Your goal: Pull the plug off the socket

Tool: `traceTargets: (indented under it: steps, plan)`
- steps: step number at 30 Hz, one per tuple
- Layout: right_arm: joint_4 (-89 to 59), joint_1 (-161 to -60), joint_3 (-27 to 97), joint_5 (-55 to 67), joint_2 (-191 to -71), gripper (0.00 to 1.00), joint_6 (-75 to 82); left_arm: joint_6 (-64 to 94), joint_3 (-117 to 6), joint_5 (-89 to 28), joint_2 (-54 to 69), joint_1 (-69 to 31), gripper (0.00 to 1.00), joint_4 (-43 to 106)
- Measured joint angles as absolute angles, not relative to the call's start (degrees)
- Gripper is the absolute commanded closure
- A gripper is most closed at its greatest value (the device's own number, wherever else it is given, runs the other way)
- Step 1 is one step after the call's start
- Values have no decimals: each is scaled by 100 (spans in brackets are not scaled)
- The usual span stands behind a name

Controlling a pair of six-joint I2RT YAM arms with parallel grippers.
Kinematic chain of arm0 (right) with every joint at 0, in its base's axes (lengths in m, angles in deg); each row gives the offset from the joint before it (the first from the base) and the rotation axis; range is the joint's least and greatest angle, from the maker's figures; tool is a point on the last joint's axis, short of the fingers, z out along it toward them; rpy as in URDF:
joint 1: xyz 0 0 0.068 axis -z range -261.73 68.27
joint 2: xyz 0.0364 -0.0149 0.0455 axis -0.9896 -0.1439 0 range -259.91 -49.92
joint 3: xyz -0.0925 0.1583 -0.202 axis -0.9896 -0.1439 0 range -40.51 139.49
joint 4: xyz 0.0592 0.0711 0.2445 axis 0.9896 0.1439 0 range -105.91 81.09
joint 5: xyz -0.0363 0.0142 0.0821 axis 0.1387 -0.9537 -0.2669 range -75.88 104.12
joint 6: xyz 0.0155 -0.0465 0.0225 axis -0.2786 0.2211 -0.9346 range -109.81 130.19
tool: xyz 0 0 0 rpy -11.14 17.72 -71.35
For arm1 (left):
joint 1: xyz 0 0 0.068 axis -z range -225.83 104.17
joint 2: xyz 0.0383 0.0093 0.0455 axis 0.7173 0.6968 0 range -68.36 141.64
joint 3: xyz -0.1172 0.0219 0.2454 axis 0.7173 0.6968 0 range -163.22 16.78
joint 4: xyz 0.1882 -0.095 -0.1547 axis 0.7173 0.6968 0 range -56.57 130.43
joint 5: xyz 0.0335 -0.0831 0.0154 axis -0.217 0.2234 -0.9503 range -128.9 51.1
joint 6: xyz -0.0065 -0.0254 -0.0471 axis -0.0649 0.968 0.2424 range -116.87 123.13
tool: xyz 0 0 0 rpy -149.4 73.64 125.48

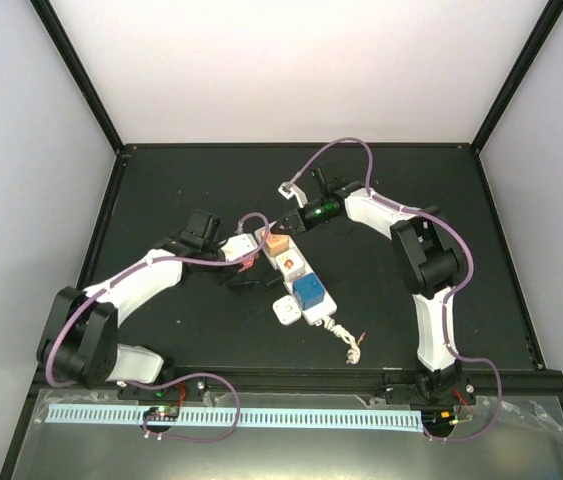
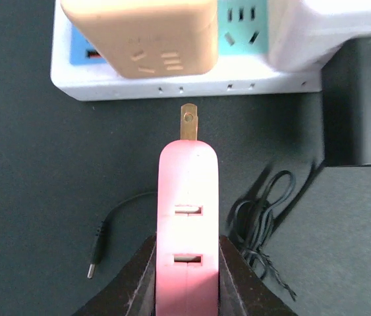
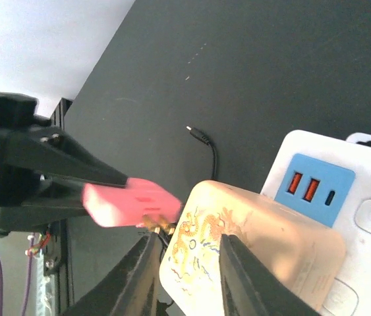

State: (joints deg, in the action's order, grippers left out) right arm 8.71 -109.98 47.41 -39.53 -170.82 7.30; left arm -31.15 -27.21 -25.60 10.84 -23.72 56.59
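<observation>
L end effector (image 2: pixel 187 253) is clamping pink plug (image 2: pixel 186 191), its prong (image 2: pixel 188 122) aiming at but clear of socket (image 2: pixel 172 84) lying crosswise just ahead on bench (image 2: pixel 33 197), while R end effector (image 3: pixel 186 257) is straddling beige adapter (image 3: pixel 257 247), grip unclear.

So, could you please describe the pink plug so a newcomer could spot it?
Find the white power strip mid-table. Off its far end, the left gripper clamps the plug. Unlike the peach adapter beside it, it is slim, pink and unplugged.
</observation>
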Motion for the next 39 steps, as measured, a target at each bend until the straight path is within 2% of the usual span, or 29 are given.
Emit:
traceTargets:
  steps: [5, 11, 17, 24, 29, 39]
  plan:
    - [1286, -10987, 5003, -3859, -17038, 46, 872, -3078, -2815, -2326, 470, -2414, 91, 6050]
    - [1881, -10963, 5466, -3691, -16830, 36, 1058, -3043, -3138, -1991, -121, -2451, 88, 6617]
    - [2263, -10961, 5809, -3662, -16043, 18, 1469, -3025, -3527, -1489, -684, -2473, 88, 7167]
    - [2812, -10961, 5892, -3660, -15313, 6, 2065, -3027, -3960, -870, -1211, -2475, 88, 7712]
    - [3136, -10963, 5680, -3772, -14896, 1, 2505, -3012, -4316, -225, -1404, -2475, 88, 8029]
    - [3343, -11341, 4974, -3931, -14011, 0, 2935, -2577, -4686, 900, -1585, -2475, 89, 8116]
